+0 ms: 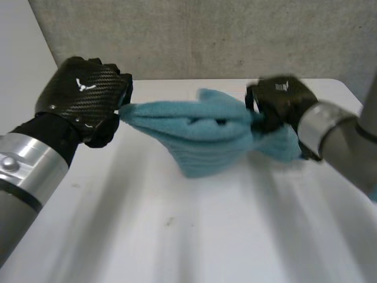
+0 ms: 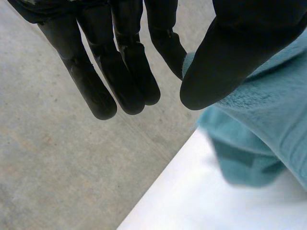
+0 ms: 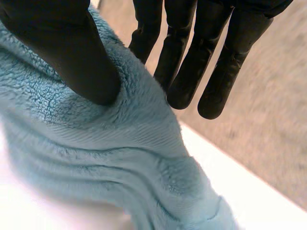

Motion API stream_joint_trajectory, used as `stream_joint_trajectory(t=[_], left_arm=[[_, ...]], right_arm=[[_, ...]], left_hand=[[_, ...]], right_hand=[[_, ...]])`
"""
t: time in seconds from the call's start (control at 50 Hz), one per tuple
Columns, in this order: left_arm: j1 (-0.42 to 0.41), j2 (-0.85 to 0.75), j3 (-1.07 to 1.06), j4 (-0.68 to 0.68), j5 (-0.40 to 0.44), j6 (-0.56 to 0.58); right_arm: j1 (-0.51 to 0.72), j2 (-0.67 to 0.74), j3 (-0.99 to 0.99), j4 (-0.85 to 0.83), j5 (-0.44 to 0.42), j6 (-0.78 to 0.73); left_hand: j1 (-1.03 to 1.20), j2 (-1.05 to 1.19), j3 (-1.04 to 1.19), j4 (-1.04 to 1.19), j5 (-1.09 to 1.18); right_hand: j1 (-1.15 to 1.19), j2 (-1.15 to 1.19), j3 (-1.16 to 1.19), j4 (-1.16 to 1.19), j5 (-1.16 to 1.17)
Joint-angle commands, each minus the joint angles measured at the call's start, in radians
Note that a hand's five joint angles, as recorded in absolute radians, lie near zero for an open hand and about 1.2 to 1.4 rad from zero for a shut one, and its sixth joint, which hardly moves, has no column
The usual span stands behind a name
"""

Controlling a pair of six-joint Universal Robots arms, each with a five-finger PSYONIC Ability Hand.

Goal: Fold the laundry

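- White table [image 1: 177,236]: lies below both hands in the head view.
- Teal cloth [image 1: 200,132]: stretched in the air between the hands, toward the table's 12 o'clock edge. Its middle sags to a point at 6 o'clock; cannot tell if the tip touches the table.
- Left hand [image 1: 88,97]: at the cloth's 9 o'clock end. The thumb pinches the corner against a straight finger, and the other fingers are straight and close together.
- Right hand [image 1: 280,103]: at the cloth's 3 o'clock end. The thumb is on top with straight fingers behind, pinching the edge.

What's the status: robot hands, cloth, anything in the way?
Left robot hand pinching one end of teal cloth, thumb against fingers. Right robot hand pinching the other end. Cloth bunched, sagging between them over white table.
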Motion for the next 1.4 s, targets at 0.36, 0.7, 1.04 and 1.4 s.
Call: stream_joint_trajectory(t=[0.36,0.7,1.04,1.4], left_arm=[[0.014,-0.219,-0.006,0.064,-0.001,-0.001],[0.014,-0.186,-0.063,0.061,-0.002,-0.001],[0.084,-0.28,0.06,0.157,-0.002,0.01],[0.124,-0.305,0.478,0.381,-0.191,0.004]], right_arm=[[0.055,0.058,-0.084,0.166,-0.032,-0.112],[0.055,0.354,-0.187,0.324,-0.032,-0.194],[0.057,0.449,-0.364,0.15,0.031,-0.225],[0.038,0.038,-0.293,-0.644,0.148,0.006]], left_hand=[[0.271,0.197,0.205,0.2,0.265],[0.271,0.197,0.205,0.2,0.265],[0.271,0.197,0.205,0.2,0.265],[0.271,0.197,0.205,0.2,0.265]], right_hand=[[-0.691,-0.936,-0.945,-0.95,-0.871],[-0.536,-0.781,-0.789,-0.795,-0.715],[0.467,0.222,0.214,0.208,0.288],[0.467,0.222,0.214,0.208,0.288]])
